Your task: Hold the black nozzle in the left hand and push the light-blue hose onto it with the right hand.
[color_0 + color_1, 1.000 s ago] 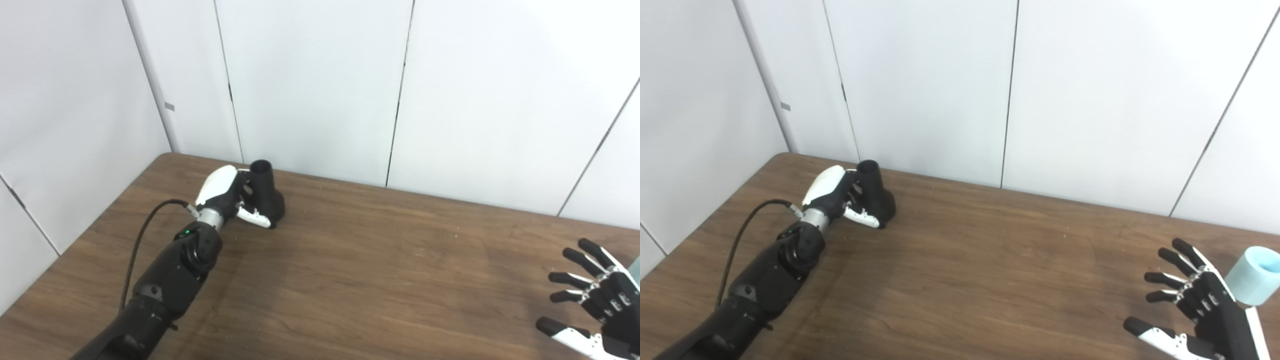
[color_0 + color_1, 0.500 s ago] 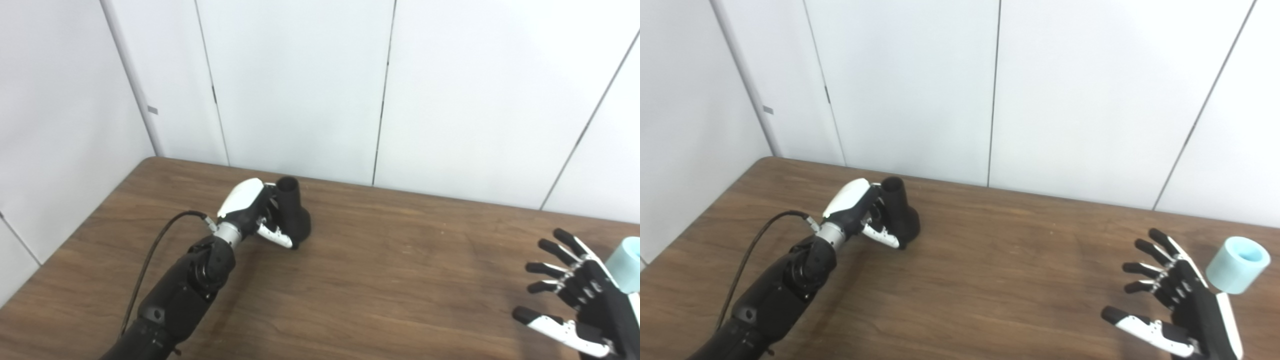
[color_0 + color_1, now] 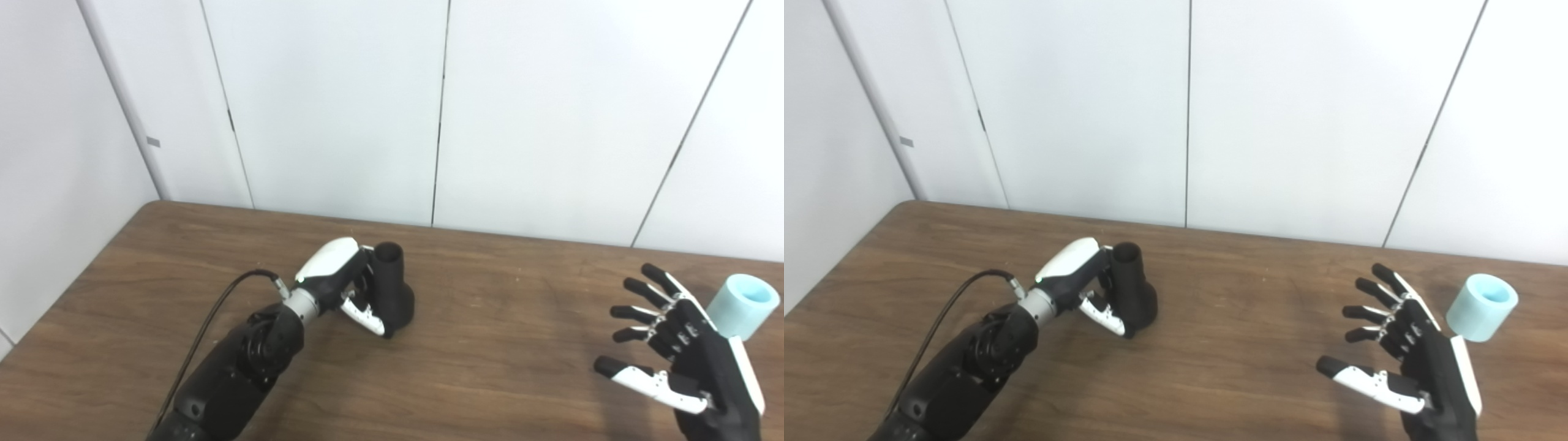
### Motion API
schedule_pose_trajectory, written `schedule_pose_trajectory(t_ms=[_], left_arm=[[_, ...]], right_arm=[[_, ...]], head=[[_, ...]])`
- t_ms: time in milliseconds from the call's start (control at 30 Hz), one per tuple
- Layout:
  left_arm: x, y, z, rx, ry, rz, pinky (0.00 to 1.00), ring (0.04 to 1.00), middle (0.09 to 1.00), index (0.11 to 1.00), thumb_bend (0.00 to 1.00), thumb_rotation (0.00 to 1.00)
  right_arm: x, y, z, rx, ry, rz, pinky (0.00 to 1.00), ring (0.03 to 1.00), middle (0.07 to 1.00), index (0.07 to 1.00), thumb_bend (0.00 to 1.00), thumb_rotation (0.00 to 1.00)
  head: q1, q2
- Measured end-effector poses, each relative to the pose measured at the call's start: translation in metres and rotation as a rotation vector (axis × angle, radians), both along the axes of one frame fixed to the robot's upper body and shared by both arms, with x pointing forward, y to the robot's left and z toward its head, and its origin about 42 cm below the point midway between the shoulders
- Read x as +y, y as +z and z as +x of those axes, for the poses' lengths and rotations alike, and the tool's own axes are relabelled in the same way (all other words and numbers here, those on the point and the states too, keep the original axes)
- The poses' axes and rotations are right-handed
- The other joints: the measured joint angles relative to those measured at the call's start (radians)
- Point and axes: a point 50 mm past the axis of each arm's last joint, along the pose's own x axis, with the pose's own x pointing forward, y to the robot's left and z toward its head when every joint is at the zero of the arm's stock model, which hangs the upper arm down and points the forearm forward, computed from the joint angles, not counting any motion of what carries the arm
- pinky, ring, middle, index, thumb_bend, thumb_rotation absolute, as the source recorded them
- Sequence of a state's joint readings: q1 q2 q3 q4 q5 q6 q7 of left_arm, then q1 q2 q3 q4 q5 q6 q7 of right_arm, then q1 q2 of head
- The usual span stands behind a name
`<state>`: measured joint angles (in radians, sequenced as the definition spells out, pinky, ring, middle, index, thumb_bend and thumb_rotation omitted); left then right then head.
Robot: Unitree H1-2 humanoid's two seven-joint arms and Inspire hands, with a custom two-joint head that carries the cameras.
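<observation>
The black nozzle (image 3: 395, 294) stands upright left of the table's middle, narrow open end up and wide base at the table top. My left hand (image 3: 343, 278) is shut on it from the left, fingers round its neck and thumb across the lower body. The light-blue hose (image 3: 742, 306), a short thick tube, lies on the table at the far right with its open end facing up and toward me. My right hand (image 3: 686, 343) hovers open just left of the hose, fingers spread and palm facing left, not touching it.
The brown wooden table (image 3: 502, 367) runs up to white wall panels (image 3: 343, 122) at the back and on the left. A black cable (image 3: 208, 324) loops from my left forearm. Bare table lies between the nozzle and my right hand.
The camera has swung right, bringing the hose fully into view. My left hand has carried the nozzle away from the back-left corner toward the table's middle. The right hand stays open beside the hose.
</observation>
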<state>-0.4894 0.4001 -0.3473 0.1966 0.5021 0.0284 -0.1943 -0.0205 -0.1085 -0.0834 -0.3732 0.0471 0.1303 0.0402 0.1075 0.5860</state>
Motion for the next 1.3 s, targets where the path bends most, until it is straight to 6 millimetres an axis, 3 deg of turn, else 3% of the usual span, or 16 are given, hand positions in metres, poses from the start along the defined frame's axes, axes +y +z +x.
schedule_pose_trajectory(t_ms=[400, 567, 800, 1133, 1300], left_arm=[[-0.038, 0.0, -0.008, 0.024, -0.106, -0.035, 0.6, 0.549, 0.516, 0.464, 0.52, 0.0], [-0.054, -0.004, -0.013, 0.021, -0.155, -0.066, 0.51, 0.498, 0.51, 0.469, 0.52, 0.0], [-0.078, -0.007, -0.022, 0.027, -0.222, -0.08, 0.5, 0.502, 0.489, 0.481, 0.53, 0.0], [-0.092, -0.009, -0.028, 0.014, -0.284, -0.058, 0.53, 0.524, 0.459, 0.498, 0.53, 0.0], [-0.095, -0.011, -0.025, 0.001, -0.313, -0.025, 0.54, 0.499, 0.423, 0.508, 0.52, 0.0]], right_arm=[[0.003, 0.004, 0.003, -0.041, -0.003, -0.026, 0.49, 0.631, 0.781, 0.85, 0.73, 0.09], [0.005, 0.004, 0.003, -0.049, -0.002, -0.018, 0.48, 0.63, 0.781, 0.848, 0.73, 0.1], [0.008, 0.004, 0.004, -0.048, 0.004, -0.018, 0.49, 0.627, 0.779, 0.843, 0.74, 0.12], [0.01, 0.006, 0.003, -0.049, 0.003, -0.037, 0.49, 0.627, 0.776, 0.841, 0.75, 0.13], [-0.002, 0.017, 0.0, -0.067, -0.026, -0.036, 0.47, 0.62, 0.776, 0.842, 0.74, 0.12]], head=[[-0.051, 0.008], [-0.078, 0.015], [-0.123, 0.026], [-0.17, 0.031], [-0.184, 0.035]])
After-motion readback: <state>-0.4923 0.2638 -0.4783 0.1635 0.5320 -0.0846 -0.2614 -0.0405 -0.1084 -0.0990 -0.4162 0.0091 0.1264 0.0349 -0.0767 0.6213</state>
